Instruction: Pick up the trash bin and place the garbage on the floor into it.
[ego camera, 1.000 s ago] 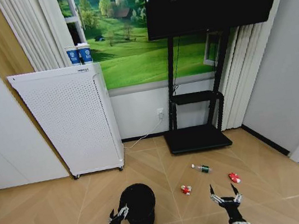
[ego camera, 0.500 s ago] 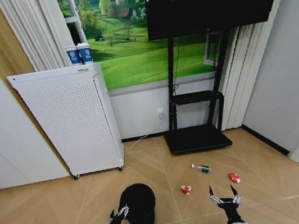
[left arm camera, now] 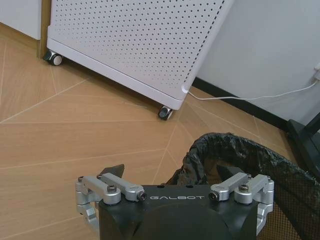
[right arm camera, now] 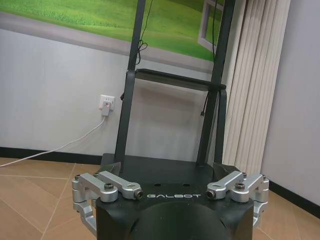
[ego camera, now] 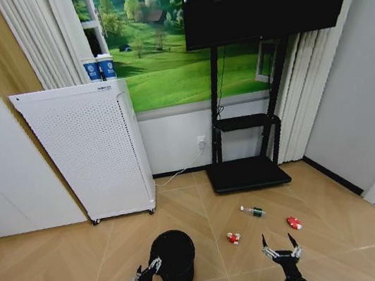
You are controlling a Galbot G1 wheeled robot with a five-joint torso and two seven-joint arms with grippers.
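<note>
The small black round mesh trash bin [ego camera: 173, 259], lined with a black bag, stands on the wooden floor in front of the tall white perforated appliance [ego camera: 89, 152]. The left gripper [ego camera: 148, 269] sits just beside the bin's rim, fingers spread wide. The right gripper [ego camera: 278, 250] hovers with fingers wide, near two crumpled red-and-white wrappers [ego camera: 233, 237] and a small clear green-labelled bottle [ego camera: 253, 211].

The right gripper [right arm camera: 169, 200], fingers spread apart, faces a black TV stand [right arm camera: 172, 80] on the wood floor [right arm camera: 35, 200]. A white wall socket [right arm camera: 106, 105] with a trailing cable sits beside it.
</note>
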